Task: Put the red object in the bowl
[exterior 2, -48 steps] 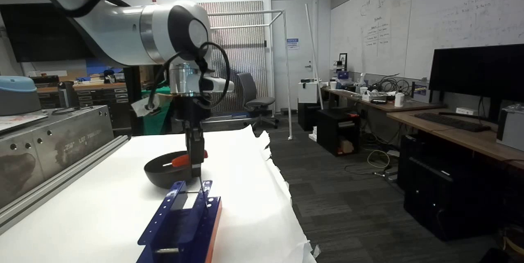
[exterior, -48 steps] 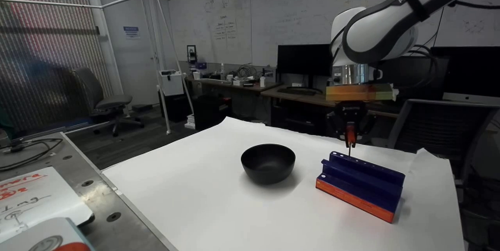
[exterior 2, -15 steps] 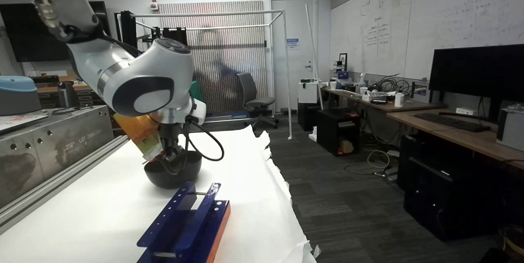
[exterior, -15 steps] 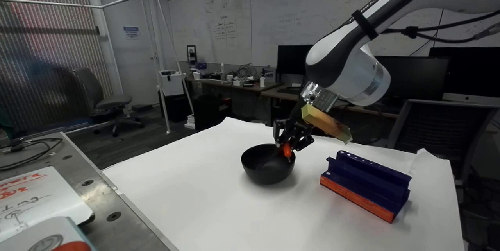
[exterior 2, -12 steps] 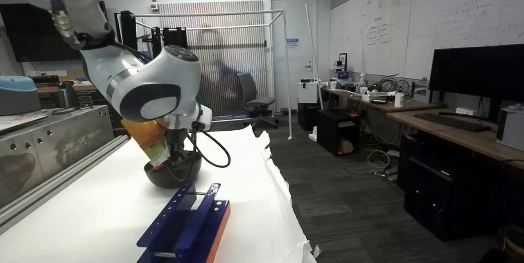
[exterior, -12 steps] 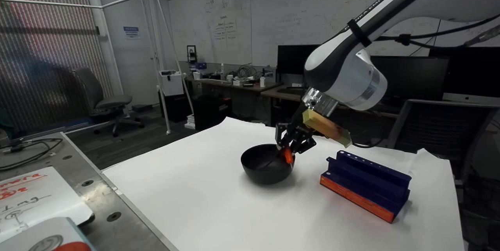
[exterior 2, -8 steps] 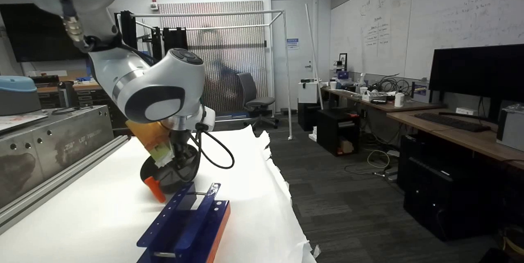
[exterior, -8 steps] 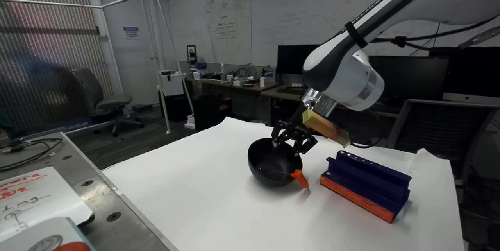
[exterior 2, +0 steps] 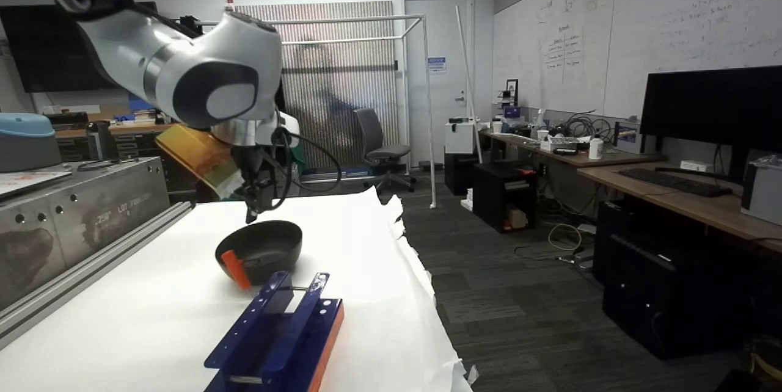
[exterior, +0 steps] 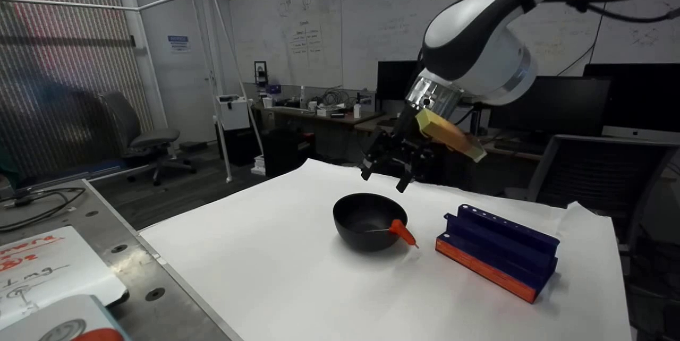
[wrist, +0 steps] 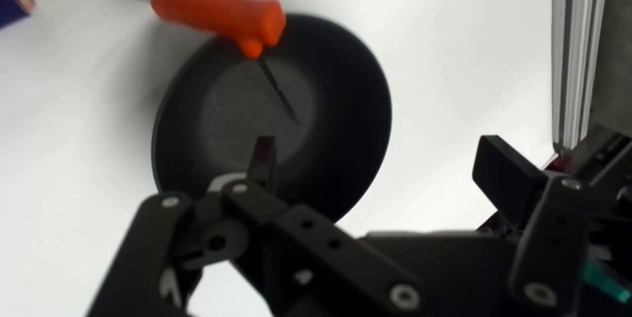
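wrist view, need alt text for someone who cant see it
A red object lies across the rim of a black bowl, handle jutting out and thin dark shaft reaching in. The open tool spreads across the foreground, holding nothing. The bowl sits on a white surface, with a metal rail at right.

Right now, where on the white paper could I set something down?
Free: the white paper between the black bowl and the metal rail. Crowded: the gap between bowl and blue ridged block, where the red-handled tool juts over the rim, and above the bowl, where the open gripper hangs.
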Controlling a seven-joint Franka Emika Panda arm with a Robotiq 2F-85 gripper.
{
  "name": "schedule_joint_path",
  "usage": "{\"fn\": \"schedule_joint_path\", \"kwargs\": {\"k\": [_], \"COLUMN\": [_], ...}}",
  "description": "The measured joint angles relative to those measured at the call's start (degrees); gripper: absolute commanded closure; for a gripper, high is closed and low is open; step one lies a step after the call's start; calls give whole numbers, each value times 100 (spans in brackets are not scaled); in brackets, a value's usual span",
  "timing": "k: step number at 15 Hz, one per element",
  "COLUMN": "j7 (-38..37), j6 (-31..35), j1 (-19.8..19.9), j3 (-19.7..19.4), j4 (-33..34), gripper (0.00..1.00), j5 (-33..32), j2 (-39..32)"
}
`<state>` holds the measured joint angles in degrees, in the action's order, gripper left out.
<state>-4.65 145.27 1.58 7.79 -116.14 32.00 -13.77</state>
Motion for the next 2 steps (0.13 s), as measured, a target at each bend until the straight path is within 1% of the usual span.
{"fn": "schedule_joint_path", "kwargs": {"k": [2], "j7": [-479], "j6": [-1063], "j1": [-81], "j3": [-99], "j4": [-2], "gripper": [0], "j5": [-566], "j2": [436]}}
